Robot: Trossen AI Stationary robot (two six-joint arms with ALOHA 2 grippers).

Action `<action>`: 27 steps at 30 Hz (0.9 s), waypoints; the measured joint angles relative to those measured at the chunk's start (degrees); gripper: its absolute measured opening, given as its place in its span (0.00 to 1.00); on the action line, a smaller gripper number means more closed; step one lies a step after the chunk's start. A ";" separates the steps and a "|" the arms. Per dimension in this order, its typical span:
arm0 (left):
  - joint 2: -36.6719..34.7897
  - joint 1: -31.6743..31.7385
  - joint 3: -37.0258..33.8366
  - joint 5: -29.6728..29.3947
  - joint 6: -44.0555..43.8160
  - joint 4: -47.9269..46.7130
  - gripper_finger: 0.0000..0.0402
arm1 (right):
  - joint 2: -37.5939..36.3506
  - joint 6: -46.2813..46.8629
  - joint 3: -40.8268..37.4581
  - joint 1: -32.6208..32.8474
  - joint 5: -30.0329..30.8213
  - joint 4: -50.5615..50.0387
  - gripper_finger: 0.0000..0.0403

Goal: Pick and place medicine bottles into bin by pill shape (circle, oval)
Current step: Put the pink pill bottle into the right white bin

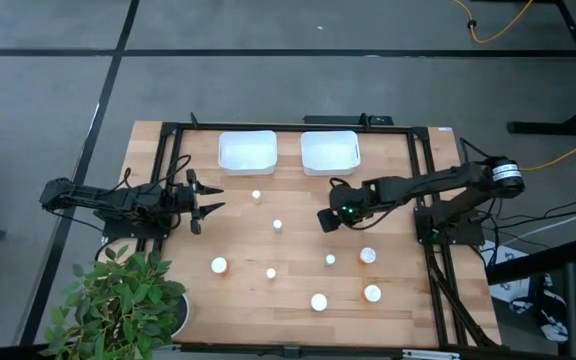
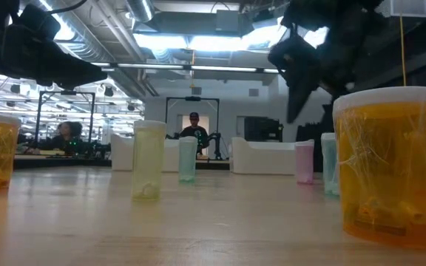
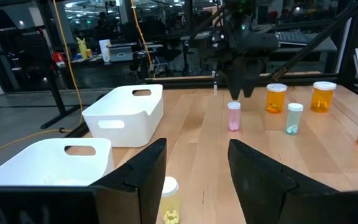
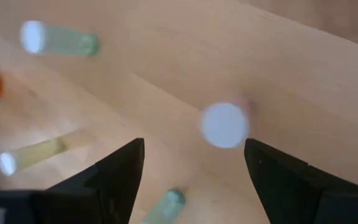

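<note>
The right gripper (image 1: 326, 221), fingers apart and empty, is held over a pink bottle (image 4: 224, 124) mid-frame; a straight descent is called for. The left gripper (image 1: 211, 199), also spread, waits centre-left. Both bins (image 1: 247, 152) sit unfilled at upper centre

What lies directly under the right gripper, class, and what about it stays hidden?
Under the open right gripper, a small bottle's round white cap faces up from the wooden table. The cap covers the bottle's body and pills, so the pill shape cannot be seen.
</note>
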 joint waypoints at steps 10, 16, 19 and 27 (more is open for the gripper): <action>-0.01 0.00 0.02 0.00 0.07 0.00 0.41 | 6.43 -4.95 19.53 -0.02 12.11 -25.07 0.69; 0.01 0.00 0.01 0.00 0.07 0.00 0.41 | 11.06 -7.76 20.79 0.02 11.33 -26.66 0.69; -0.01 0.00 0.00 0.00 0.07 0.00 0.41 | 13.50 -7.80 20.79 0.02 9.73 -26.87 0.69; 0.00 0.00 0.01 0.00 0.04 0.00 0.41 | 18.03 -9.57 20.79 0.26 7.13 -26.40 0.69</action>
